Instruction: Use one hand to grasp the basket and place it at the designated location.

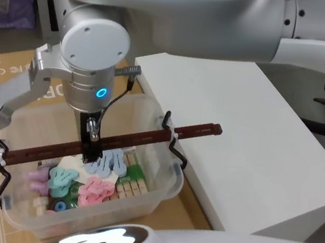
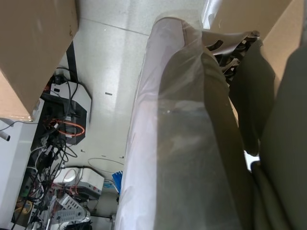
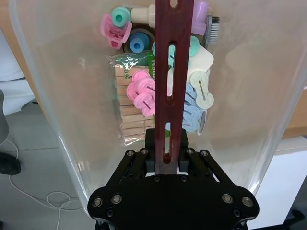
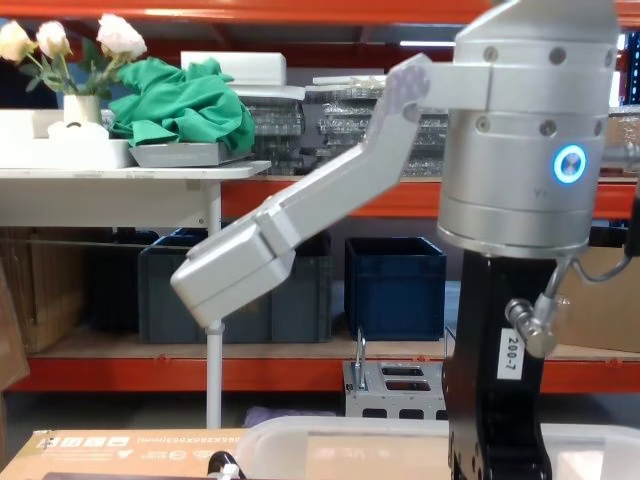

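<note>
Here the right gripper (image 3: 167, 155) is clamped on the brown slotted bar (image 3: 173, 72) that spans the basket (image 1: 166, 185). The basket, holding coloured clips (image 1: 96, 189), is over cardboard (image 1: 1, 70), just beside the white table (image 1: 240, 126).

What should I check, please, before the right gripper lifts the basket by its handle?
1. Right gripper on the brown handle: ok, it clamps the bar from both sides.
2. Grip near the handle's middle: ok, judging by the head view.
3. Wire hooks joining the handle to the basket at both ends: ok.
4. Clothes pegs lying below the rim: ok.
5. Basket already off the cardboard: cannot tell.
6. Designated location marked: cannot tell; a white table stands beside the basket.
</note>
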Controlling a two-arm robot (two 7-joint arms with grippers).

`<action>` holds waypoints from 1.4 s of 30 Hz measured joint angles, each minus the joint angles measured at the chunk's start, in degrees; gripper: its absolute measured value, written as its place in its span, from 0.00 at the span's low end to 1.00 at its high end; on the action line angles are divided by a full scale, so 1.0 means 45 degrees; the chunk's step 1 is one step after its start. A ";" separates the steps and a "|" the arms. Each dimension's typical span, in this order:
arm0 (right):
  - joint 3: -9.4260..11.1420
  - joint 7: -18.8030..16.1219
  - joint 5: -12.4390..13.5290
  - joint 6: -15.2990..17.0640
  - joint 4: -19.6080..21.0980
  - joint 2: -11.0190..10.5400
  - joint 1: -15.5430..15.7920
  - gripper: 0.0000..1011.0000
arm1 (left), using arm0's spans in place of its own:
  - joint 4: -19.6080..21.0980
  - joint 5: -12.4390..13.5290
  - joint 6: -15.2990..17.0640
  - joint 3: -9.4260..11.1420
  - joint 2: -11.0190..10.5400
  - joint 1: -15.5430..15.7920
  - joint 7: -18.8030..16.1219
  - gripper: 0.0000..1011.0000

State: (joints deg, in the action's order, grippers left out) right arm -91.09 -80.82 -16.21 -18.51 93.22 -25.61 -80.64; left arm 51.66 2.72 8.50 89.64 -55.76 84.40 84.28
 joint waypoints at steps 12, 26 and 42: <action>-0.0295 0.0287 -0.0292 0.0000 0.0168 -0.0064 0.0055 0.24 | -0.0001 0.0000 0.0000 0.0000 0.0000 0.0000 0.0000 0.00; -0.0358 0.0376 -0.0263 -0.0100 0.0411 -0.0232 0.0115 0.31 | 0.0000 -0.0001 0.0000 0.0000 0.0000 0.0000 0.0000 0.00; 0.0120 0.0534 0.0229 -0.0396 0.0620 -0.0788 -0.0056 0.83 | 0.0000 0.0000 0.0000 0.0000 0.0000 0.0000 0.0000 0.00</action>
State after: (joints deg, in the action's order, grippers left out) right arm -90.54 -78.42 -15.18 -20.29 96.01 -29.16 -80.89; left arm 51.66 2.72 8.50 89.64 -55.76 84.40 84.28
